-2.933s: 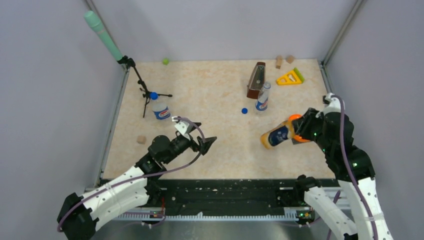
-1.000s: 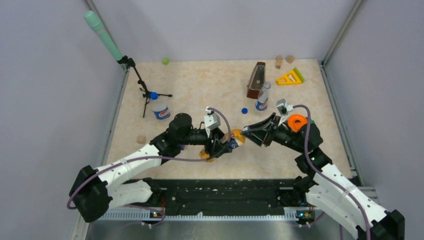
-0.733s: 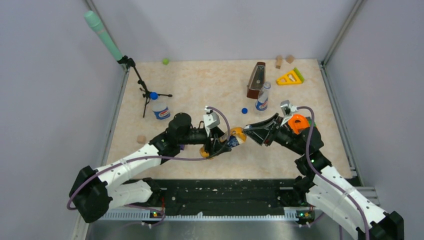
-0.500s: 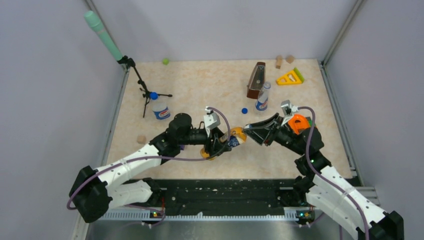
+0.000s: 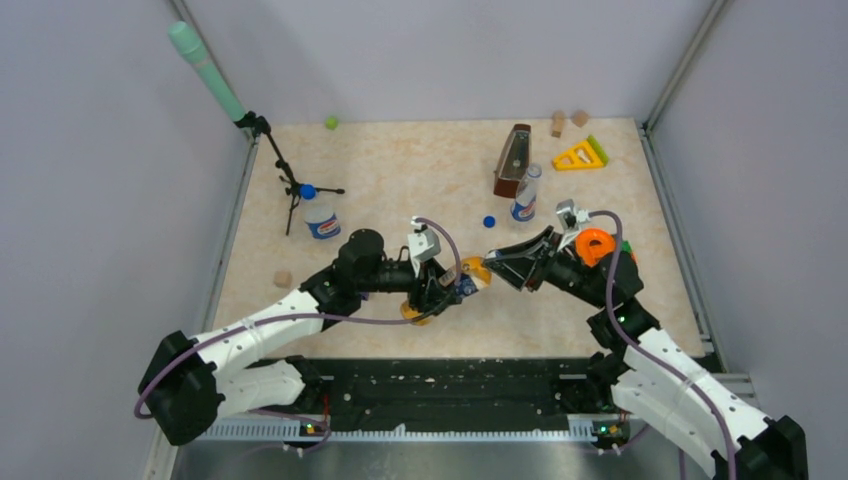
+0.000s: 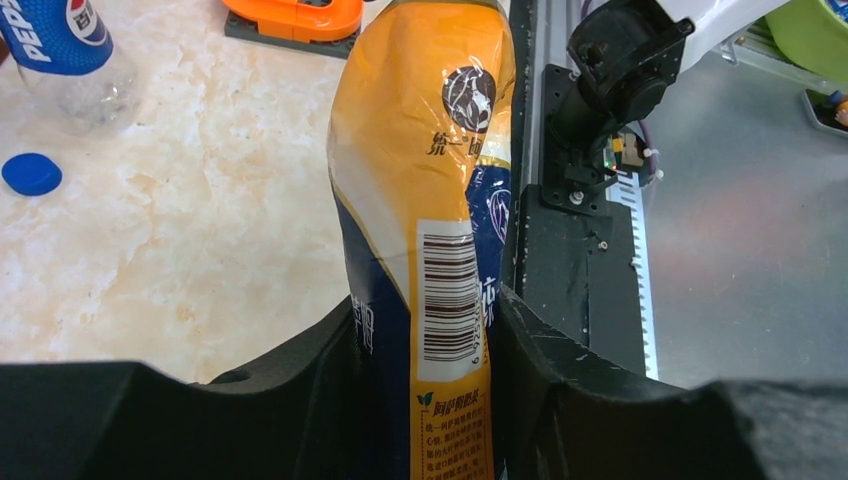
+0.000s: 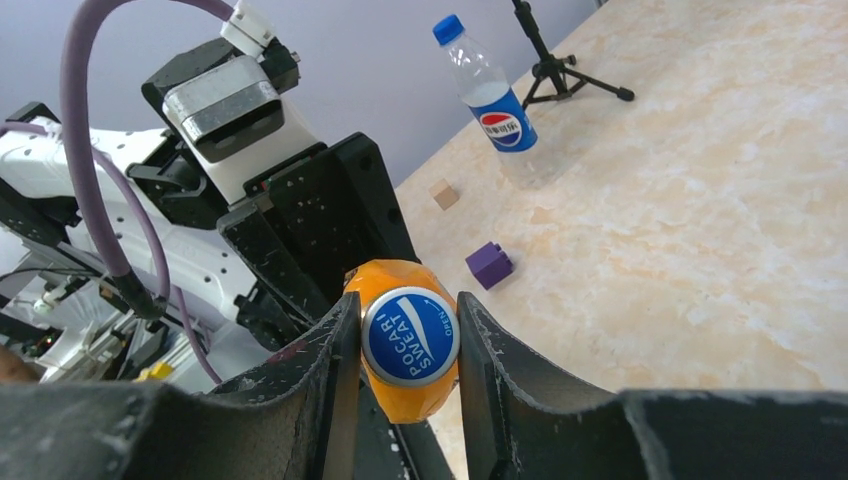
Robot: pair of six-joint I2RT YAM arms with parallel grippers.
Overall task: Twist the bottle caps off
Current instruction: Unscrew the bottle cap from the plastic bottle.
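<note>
Where the two claws meet: an orange bottle (image 5: 473,272), spanning the gap between them, its cap end turned toward the right claw (image 5: 495,266).
Right claw: pinching the Pocari cap (image 7: 410,336). One finger lies on each side of the cap's rim, and its dark blue printed face looks straight back into the claw.
Pocari cap, place: between the right claw's fingertips (image 7: 338,330), sitting on the orange bottle's neck.
Left claw (image 6: 430,330): clamped on the orange bottle's body. Both fingers press the label, one from each side, beside the barcode.
Orange bottle from the left claw: it runs straight ahead out of the claw, with the far end out of that view.
Loose cap (image 5: 489,222): dark blue, flat on the table (image 5: 400,170). It lies near and just past the right claw's tip and touches neither claw. From the left claw it is ahead and far to the left.
Second Pepsi bottle (image 5: 524,203): upright just beside the loose cap, beyond the right claw. It wears no cap.
Pepsi cap (image 7: 449,28): blue, on the capped Pepsi bottle (image 5: 320,217), well apart from both claws and beyond the left arm.
Purple cube (image 7: 490,265): on the table, past the right claw's tip in its own view.
</note>
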